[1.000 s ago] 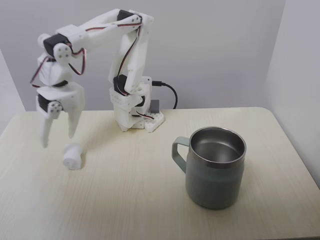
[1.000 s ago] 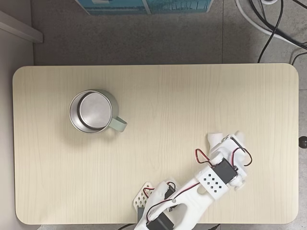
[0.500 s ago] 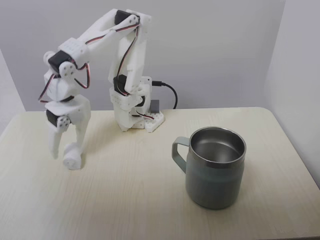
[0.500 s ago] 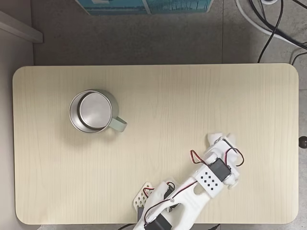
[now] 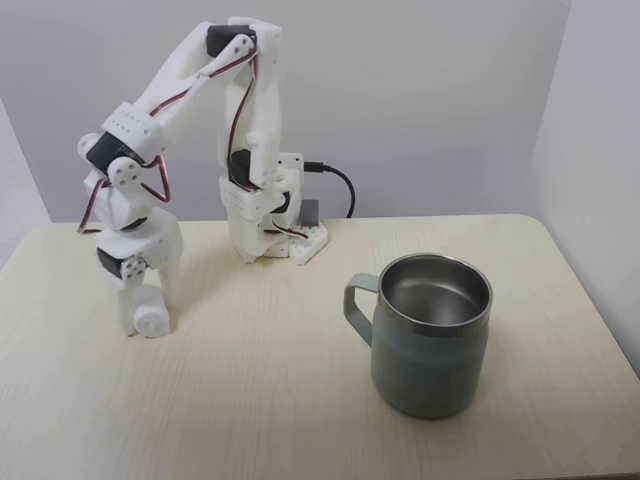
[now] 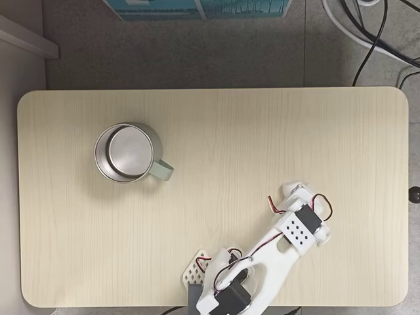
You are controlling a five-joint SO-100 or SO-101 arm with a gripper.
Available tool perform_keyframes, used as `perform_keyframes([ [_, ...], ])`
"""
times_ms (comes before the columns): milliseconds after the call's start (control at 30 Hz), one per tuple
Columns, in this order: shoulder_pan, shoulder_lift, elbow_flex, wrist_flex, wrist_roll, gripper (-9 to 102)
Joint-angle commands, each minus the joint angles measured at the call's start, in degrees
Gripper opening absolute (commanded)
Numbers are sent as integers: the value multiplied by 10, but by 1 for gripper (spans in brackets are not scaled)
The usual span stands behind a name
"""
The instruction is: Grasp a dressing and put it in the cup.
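Your white plastic gripper (image 5: 146,318) stands low on the pale wood-grain tabletop (image 5: 300,400), jaws closely flanking the soft white dressing (image 5: 152,321); grip uncertain. The steel-lined grey-green cup (image 5: 432,335) sits well apart.

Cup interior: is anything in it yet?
Nothing: the cup shows bare steel in both fixed views. The dressing sits on the table between the gripper fingers, partly covered.

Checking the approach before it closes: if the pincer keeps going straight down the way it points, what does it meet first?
The dressing: the pincer points down with its fingers either side of the roll, then the table right beneath.
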Motion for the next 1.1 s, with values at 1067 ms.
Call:
perform_keyframes([
  [1067, -197, -63, 576, 394, 124, 0],
])
